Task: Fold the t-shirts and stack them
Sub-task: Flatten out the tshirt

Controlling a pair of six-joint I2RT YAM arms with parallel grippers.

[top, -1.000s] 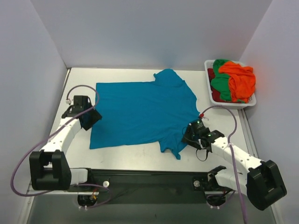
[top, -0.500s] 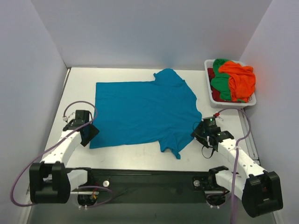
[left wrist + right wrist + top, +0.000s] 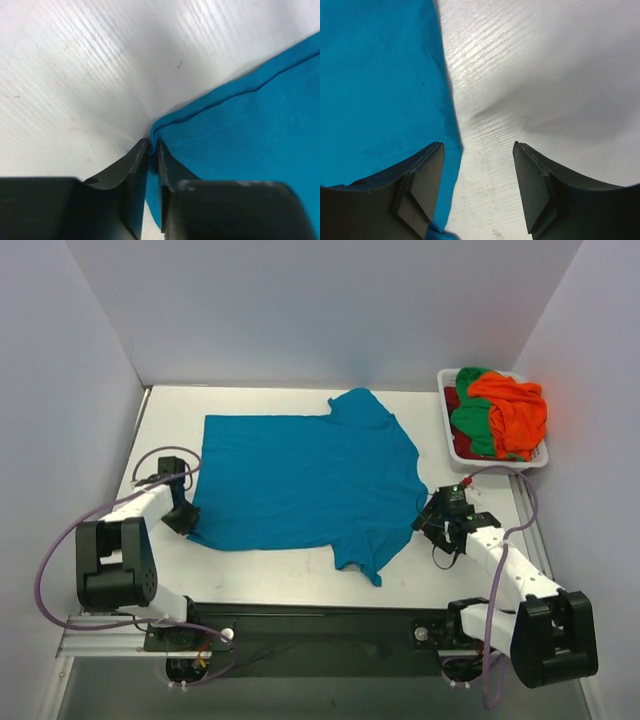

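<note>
A teal blue t-shirt (image 3: 305,480) lies spread flat on the white table. My left gripper (image 3: 183,522) sits at its near left corner, and in the left wrist view the gripper (image 3: 152,146) is shut on the shirt's hem corner (image 3: 240,130). My right gripper (image 3: 432,523) is open over the bare table just right of the shirt's right edge; in the right wrist view the gripper (image 3: 477,150) has its left finger over the teal fabric (image 3: 380,85). Orange (image 3: 515,410), green (image 3: 472,425) and dark red (image 3: 452,400) shirts are piled in the basket.
A white plastic basket (image 3: 455,453) stands at the back right of the table. White walls close in the table at left, back and right. A black rail runs along the near edge.
My left gripper has moved to the shirt's near left corner and shut on it, shifting that corner slightly. My right gripper has moved right off the shirt's sleeve and a little further away.
</note>
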